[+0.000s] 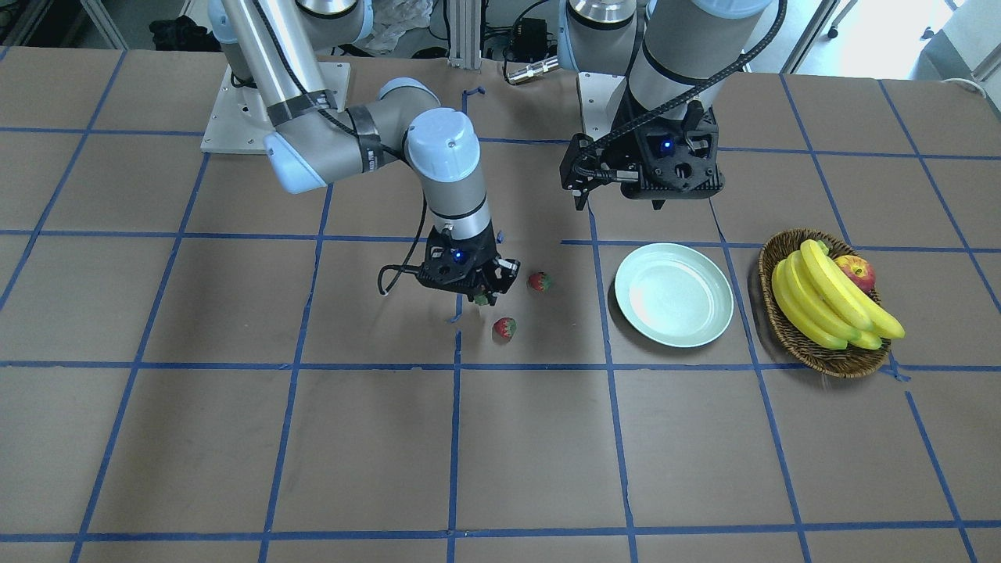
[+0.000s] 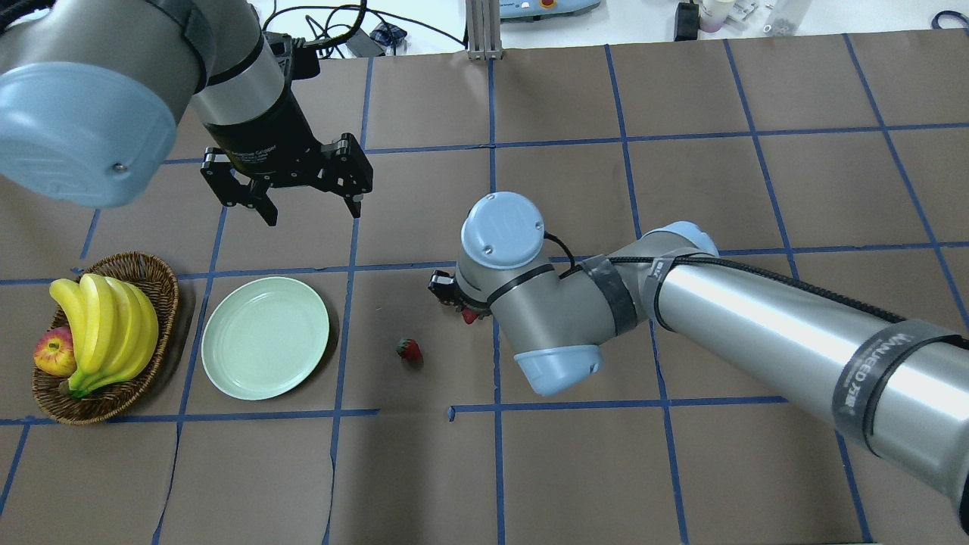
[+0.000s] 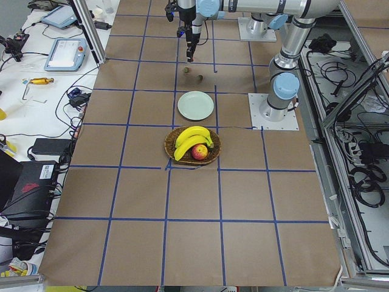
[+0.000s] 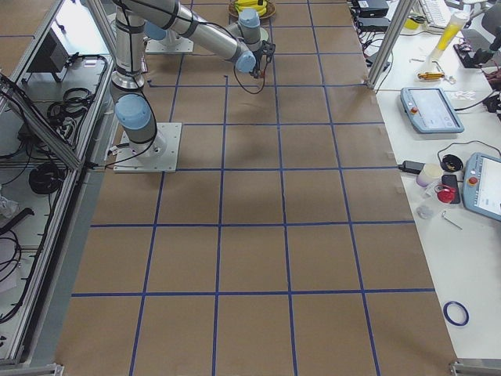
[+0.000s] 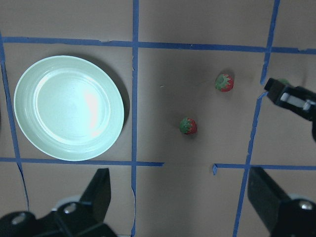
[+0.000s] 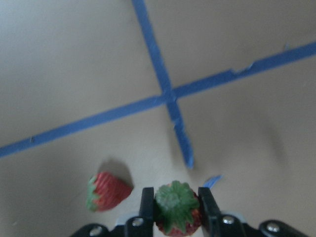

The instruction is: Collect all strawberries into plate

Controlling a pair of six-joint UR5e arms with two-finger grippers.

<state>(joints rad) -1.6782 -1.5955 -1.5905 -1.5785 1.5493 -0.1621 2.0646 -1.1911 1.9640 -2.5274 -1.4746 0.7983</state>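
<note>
**Strawberry (image 6: 177,210) pinched in our right gripper (image 6: 177,193)**

At the bottom centre of our right wrist view, the jaws are narrowed onto the berry. A second strawberry (image 5: 224,82) and a third strawberry (image 5: 188,126) lie right of the plate (image 5: 69,106). Our left gripper (image 2: 313,216) hangs wide open, holding nothing.

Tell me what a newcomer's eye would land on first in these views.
First, the right end effector low over the table, shut on a strawberry, with a second strawberry and a third strawberry lying loose beside it. Next, the pale green plate, empty, sits between them and the basket of yellow bananas. The left end effector hangs open beyond the plate.
</note>
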